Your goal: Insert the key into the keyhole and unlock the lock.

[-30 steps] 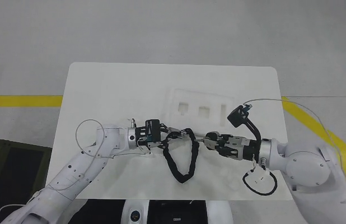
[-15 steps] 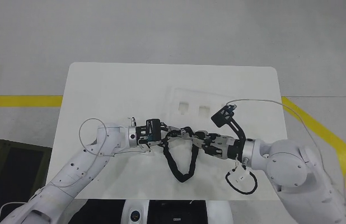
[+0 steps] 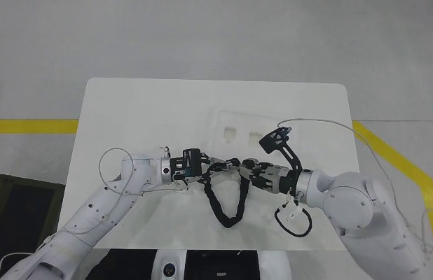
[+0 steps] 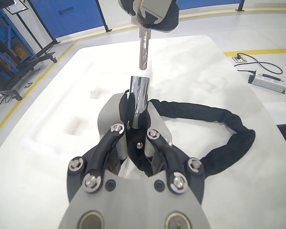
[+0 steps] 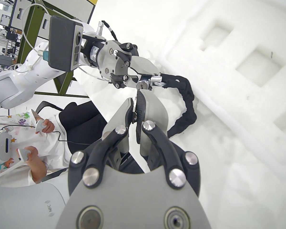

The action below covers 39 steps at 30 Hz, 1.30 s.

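One key (image 4: 143,48), silver with a knurled head, sits at the centre of your scene. The right gripper (image 4: 149,13) pinches its head between closed fingers, and the blade points straight at the end of the lock (image 4: 138,91). In the left wrist view you can see the tip just short of the chrome cylinder and in line with it, with a sliver of gap between; the key is not yet in. The right wrist view shows you the keyhole (image 5: 141,85) on the cylinder's round end face, directly ahead of the gripped key.

The left gripper (image 4: 134,114) is clamped around the lock's body, where the chrome barrel meets its black fabric sleeve, and it presents the keyed end toward the right gripper. From the lock, the sleeved chain (image 4: 231,141) runs out in a loop that lies on the white table (image 3: 132,112).

In the top view you find both grippers facing each other over the table's near half. Just beyond them a white foam tray (image 3: 216,119) with rectangular recesses rests on the table.
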Tool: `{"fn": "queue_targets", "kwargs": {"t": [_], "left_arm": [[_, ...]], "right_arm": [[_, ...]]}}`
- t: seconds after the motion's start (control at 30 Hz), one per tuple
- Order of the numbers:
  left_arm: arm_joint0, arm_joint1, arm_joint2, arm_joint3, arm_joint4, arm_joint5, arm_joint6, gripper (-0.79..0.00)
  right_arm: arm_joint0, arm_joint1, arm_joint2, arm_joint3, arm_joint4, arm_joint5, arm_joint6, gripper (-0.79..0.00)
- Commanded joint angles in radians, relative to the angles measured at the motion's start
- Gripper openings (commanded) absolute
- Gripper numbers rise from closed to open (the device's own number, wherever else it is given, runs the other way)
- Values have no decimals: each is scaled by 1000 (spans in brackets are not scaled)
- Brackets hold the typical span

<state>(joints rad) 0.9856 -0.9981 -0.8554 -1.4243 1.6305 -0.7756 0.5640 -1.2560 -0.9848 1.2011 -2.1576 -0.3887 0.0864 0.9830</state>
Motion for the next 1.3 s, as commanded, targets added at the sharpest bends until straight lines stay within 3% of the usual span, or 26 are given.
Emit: {"fn": "queue_targets", "kwargs": {"t": [0.0,1.27], "left_arm": [[0,0,0,0,0,0,0,-785],[0,0,0,0,0,0,0,-785]], "right_arm": [[3,0,-2,3,1,1,0,-785],[39,-6,-29,44,8,-2,2,-785]]}}
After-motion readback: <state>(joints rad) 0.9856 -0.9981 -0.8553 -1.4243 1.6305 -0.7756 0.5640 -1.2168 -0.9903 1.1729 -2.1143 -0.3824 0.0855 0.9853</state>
